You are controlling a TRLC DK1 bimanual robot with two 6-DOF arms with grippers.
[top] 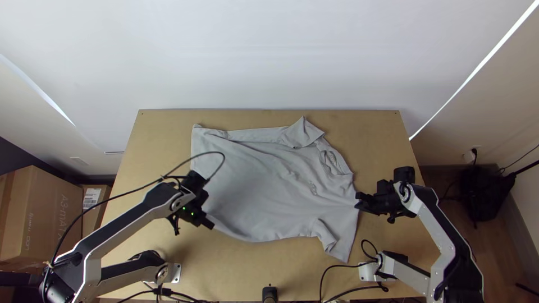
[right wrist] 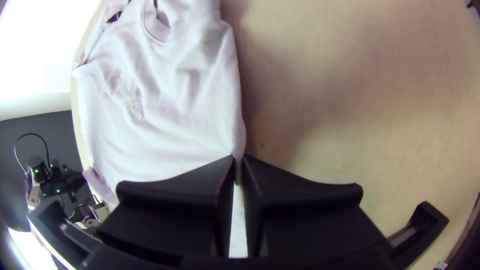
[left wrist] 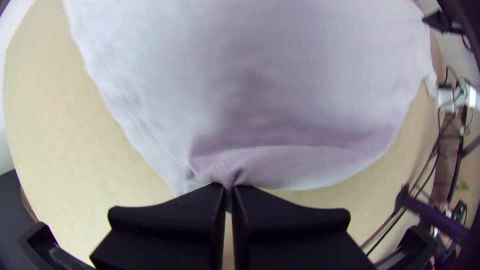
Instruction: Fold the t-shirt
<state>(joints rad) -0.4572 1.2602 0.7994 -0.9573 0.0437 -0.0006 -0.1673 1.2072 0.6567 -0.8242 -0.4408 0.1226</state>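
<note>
The light grey t-shirt (top: 269, 185) lies spread and wrinkled across the table, its collar toward the right and one sleeve turned over at the far edge. At its near left corner is my left gripper (top: 209, 220); in the left wrist view my left gripper (left wrist: 229, 192) is shut on a gathered bit of the hem of the shirt (left wrist: 300, 165). By the shirt's right edge stands my right gripper (top: 359, 202). The right wrist view has my right gripper (right wrist: 239, 165) shut on a pinch of the edge of the shirt (right wrist: 160, 125).
Bare tabletop (top: 213, 264) lies in front of the shirt, with more wood at both sides. Black cables (top: 337, 266) run over the near right part. A small black device (top: 269, 294) stands at the near edge. Cardboard boxes (top: 42, 210) are left of the table.
</note>
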